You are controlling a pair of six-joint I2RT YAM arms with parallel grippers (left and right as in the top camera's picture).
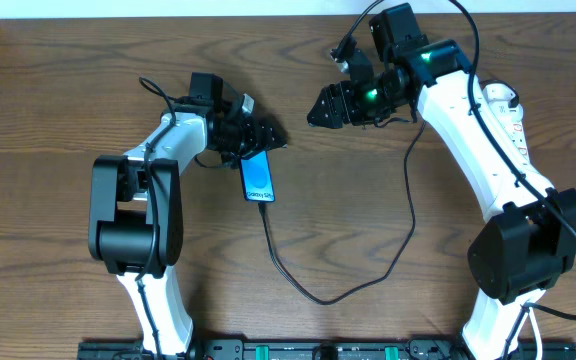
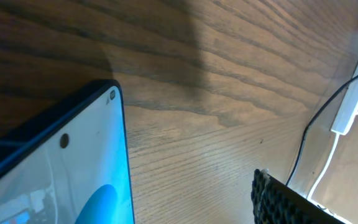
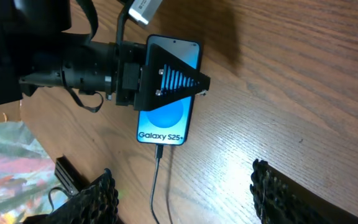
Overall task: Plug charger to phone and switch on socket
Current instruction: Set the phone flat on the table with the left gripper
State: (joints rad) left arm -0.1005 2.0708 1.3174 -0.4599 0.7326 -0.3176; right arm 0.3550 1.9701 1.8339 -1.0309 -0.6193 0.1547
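Observation:
The phone (image 1: 258,180) lies flat on the wooden table, screen lit with "Galaxy S25+" (image 3: 164,118); its top corner shows in the left wrist view (image 2: 73,168). The charger, a thin black cable (image 1: 318,297), has its tip in the phone's lower edge (image 3: 160,151) and loops right toward the socket (image 1: 509,112), a white strip partly under the right arm. Its white plug (image 2: 347,112) shows in the left wrist view. My left gripper (image 1: 256,137) is open, over the phone's top end. My right gripper (image 1: 324,108) is open and empty, above the table to the phone's right.
The left arm's black finger (image 3: 173,78) covers the upper half of the phone. A colourful crumpled bag (image 3: 5,168) lies beyond the table's front edge. A black rail (image 1: 288,350) runs along the front edge. The cable loop crosses the table's middle.

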